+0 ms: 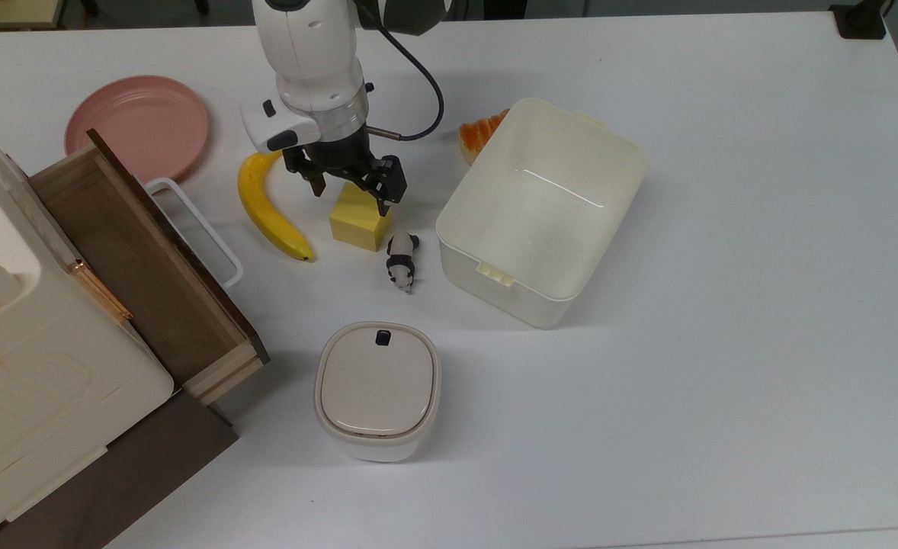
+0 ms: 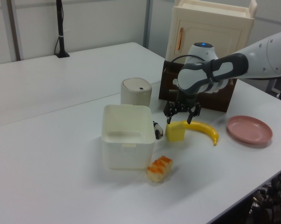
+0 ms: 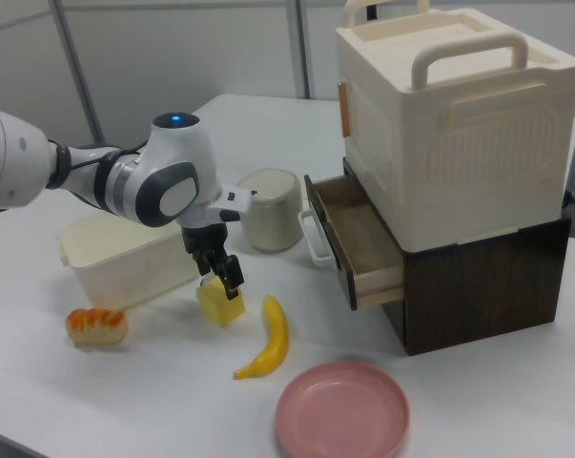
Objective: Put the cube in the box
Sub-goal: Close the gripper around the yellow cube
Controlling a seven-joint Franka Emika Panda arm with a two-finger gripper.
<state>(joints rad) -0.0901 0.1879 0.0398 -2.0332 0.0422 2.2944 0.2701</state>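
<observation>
Upper centre of the top view: my gripper, fingers spread apart, hangs over the cube, one finger at each side of its upper edge; whether they touch it is hard to judge. The cube rests on the table, between the banana at its left and the box at right centre. A panda figurine lies just below the cube.

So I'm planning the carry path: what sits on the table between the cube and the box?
In the top view, a small panda figurine lies by the cube, toward the box; the remaining table between them is bare.
</observation>
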